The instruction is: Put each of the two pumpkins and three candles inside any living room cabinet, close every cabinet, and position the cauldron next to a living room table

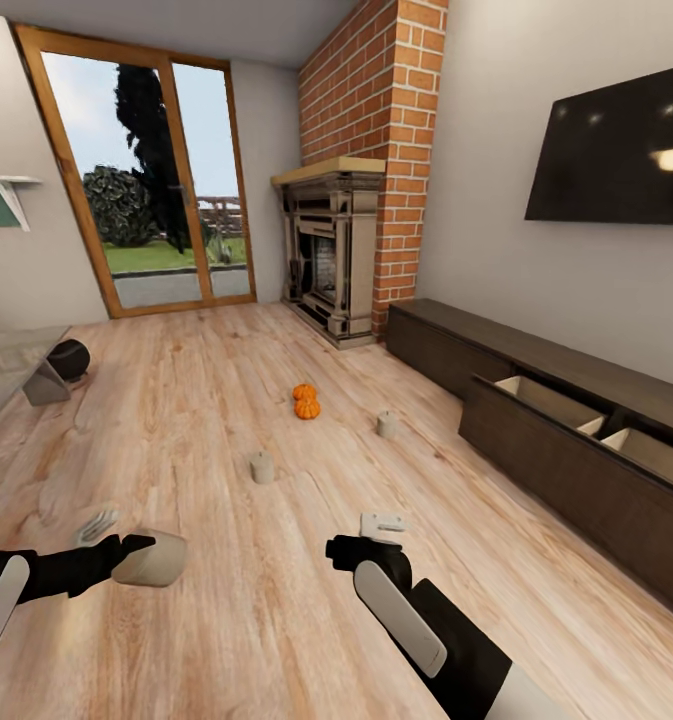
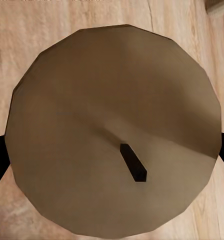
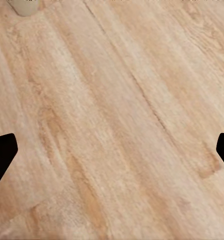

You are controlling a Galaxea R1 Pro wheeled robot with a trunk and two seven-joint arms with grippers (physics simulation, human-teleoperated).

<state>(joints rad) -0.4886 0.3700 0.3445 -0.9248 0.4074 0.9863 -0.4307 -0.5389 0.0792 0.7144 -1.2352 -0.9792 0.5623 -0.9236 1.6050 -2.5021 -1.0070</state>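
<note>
1. One cabinet (image 1: 536, 400) is the biggest thing here – a long, low, dark unit along the wall at about three o'clock in the head view, its nearer front pulled out and its pale inside showing; the farther front looks shut
2. The table (image 1: 21, 365) edge sits at roughly ten o'clock, with the dark round cauldron (image 1: 69, 359) just beside it, so that part of the task looks settled already
3. Two pumpkins (image 1: 306, 401) lie touching on the floor (image 1: 226, 420) near twelve o'clock, well apart from both arms
4. Of the three candles, one is in the left gripper (image 1: 141, 555) at about eight o'clock: held candle (image 1: 154, 558), its fingers pinching it from both sides, and the left wrist view looks straight onto its wick end (image 2: 112, 135)
5. The other two stand on the boards – middle candle (image 1: 263, 467) at about eleven o'clock, far candle (image 1: 387, 424) at about one o'clock, nearer the cabinet
6. The right gripper (image 1: 381, 527) hangs over bare floor at five o'clock, fingers spread and empty in its wrist view (image 3: 112, 155)
7. I judge the step in hand to be carrying the held candle to the open drawer: keep the squeeze firm, turn the base toward three o'clock, lift clear of the drawer front, and let go only once the candle is low inside a compartment
</note>
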